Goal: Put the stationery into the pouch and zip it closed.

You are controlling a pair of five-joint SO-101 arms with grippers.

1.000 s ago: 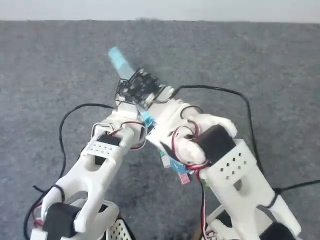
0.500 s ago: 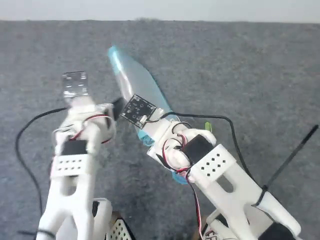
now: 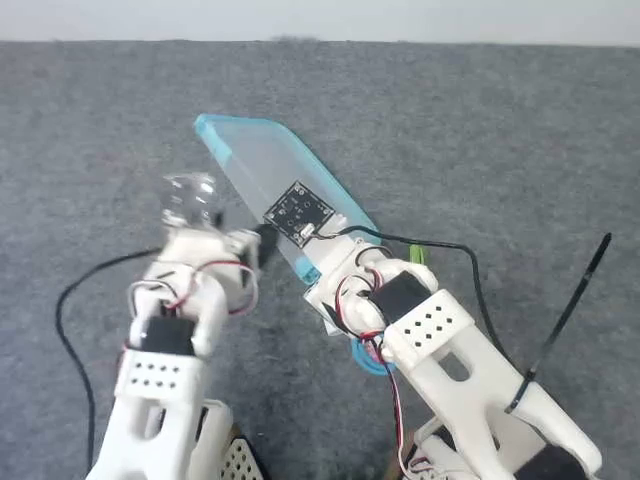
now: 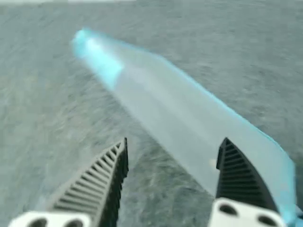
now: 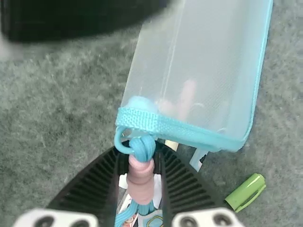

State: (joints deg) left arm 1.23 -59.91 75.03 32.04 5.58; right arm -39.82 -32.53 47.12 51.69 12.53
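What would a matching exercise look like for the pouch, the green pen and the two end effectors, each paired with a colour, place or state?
1. pouch
2. green pen
3. left end effector
4. right end effector

A. open
B. lying on the grey surface
C. shut on the cord strap
D. translucent with turquoise edging

Pairs: 1-D, 2-B, 3-A, 4-C.

Seemingly mesh pouch (image 3: 255,160); rough carpet (image 3: 500,130)

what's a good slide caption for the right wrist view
Right pincer shut on the blue cord strap of the pouch, a green pen on the grey mat nearby
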